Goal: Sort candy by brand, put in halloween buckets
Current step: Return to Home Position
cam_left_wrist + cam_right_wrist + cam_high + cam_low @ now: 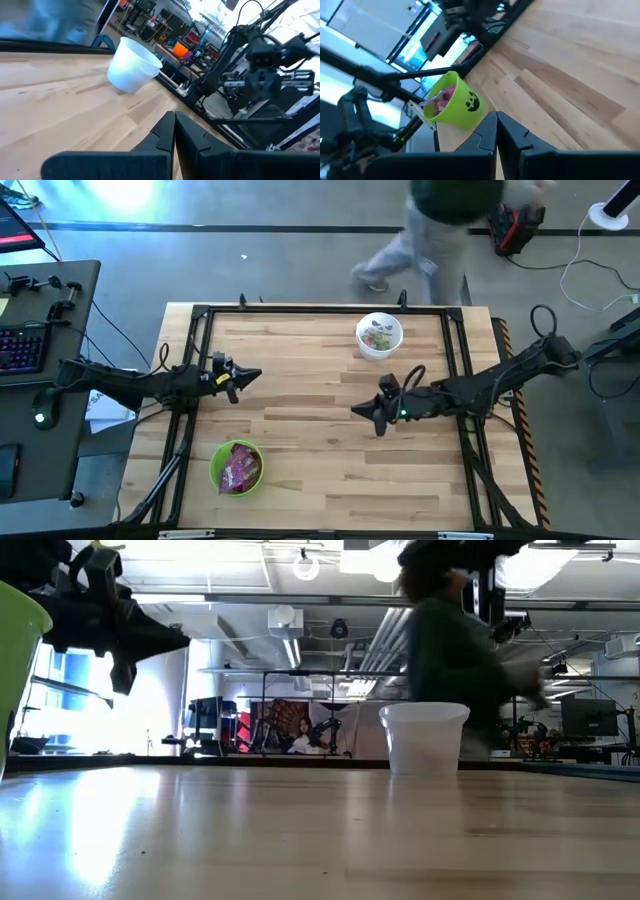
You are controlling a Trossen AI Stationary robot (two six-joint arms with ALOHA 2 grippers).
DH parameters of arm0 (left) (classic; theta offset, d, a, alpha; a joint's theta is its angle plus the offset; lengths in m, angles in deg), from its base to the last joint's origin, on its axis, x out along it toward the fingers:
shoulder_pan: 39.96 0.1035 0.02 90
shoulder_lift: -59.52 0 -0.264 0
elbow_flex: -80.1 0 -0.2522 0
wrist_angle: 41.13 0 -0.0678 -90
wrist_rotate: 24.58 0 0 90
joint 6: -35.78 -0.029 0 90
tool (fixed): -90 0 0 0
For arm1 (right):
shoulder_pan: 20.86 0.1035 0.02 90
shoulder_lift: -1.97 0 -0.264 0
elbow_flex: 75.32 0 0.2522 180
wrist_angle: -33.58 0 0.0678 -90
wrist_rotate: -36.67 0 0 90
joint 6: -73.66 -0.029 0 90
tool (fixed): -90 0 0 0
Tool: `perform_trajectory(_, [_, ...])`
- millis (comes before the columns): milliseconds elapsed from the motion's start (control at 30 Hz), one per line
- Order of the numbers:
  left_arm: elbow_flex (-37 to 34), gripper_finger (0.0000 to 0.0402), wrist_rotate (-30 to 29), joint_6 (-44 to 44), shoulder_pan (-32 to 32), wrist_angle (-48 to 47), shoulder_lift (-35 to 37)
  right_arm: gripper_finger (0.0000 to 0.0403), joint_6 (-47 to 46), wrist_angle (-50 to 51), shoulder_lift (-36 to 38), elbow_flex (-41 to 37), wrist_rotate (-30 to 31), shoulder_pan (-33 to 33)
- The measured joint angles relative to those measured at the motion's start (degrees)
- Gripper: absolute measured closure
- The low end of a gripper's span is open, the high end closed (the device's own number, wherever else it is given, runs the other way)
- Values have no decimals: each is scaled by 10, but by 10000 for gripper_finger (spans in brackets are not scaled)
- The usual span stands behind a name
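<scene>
Lime-green bucket [214,464]: stands on the wooden table [310,440] near its front edge, on my left arm's side, with the purple candy [240,471] packets inside it.
White bucket [361,330]: stands at the far edge, nearer my right arm. The small sweets [381,336] in it seem red and green, but they are too tiny to be sure.
Left gripper [256,375]: above the table's left part, fingers pressed together, holding nothing.
Right gripper [357,410]: over the middle, fingers together too.
Person [432,225]: blurred, beyond the far edge.
</scene>
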Motion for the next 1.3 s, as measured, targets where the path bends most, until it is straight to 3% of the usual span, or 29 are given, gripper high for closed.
perform_trajectory(200, [0,401,0,0,0,-5,3,403,63,0,41,-8,6,11])
perform_trajectory(367, [0,401,0,-11,0,-6,4,403,81,-11,84,-65,-15,-20])
perform_trajectory(500, [0,401,0,-10,0,-7,3,403,113,-88,147,-146,-64,-61])
perform_trajectory(633, [0,401,0,-10,0,-7,3,403,139,-186,223,-241,-70,-93])
perform_trajectory(900, [0,401,0,-10,0,-7,3,403,209,-315,316,-363,-128,-97])
perform_trajectory(1167, [0,401,0,-10,0,-7,3,403,247,-343,358,-428,-136,-99])
perform_trajectory(1300, [0,401,0,-10,0,-8,3,403,331,-320,371,-429,-150,-100])
